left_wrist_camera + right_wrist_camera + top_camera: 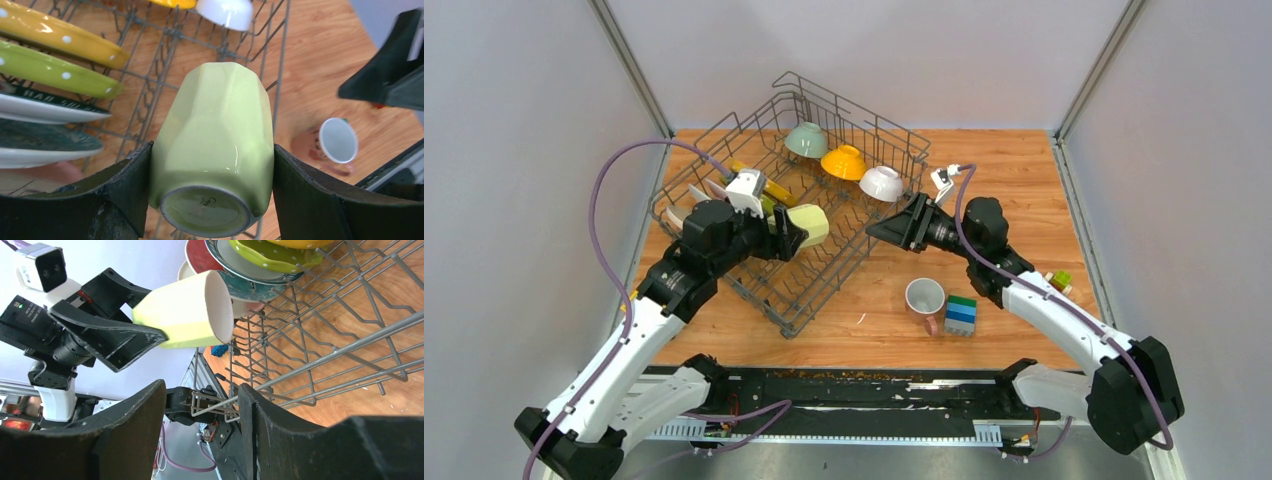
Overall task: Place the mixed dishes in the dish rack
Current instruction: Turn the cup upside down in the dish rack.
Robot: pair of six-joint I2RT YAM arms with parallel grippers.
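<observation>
Two claws, one busy. Left claw (212,150) clamped on one pale yellow mug (215,120), glossy faceted ceramic, tipped sideways over the grey wire dish rack (864,115). Right claw (202,390) spread apart, empty, just beside the rack's edge. Past the left claw: three round bowls, pale green (806,139), orange (843,161), white (881,182). Off to its left, at least four glazed plates (60,45) on edge, two dotted. Back behind the right claw, one pink mug (924,297) beside stacked blocks (961,314).

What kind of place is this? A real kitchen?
Probably a robot practice booth, not a kitchen: plain grey walls box in one wooden table holding a dish rack, with two robot arms bolted at its edge.
</observation>
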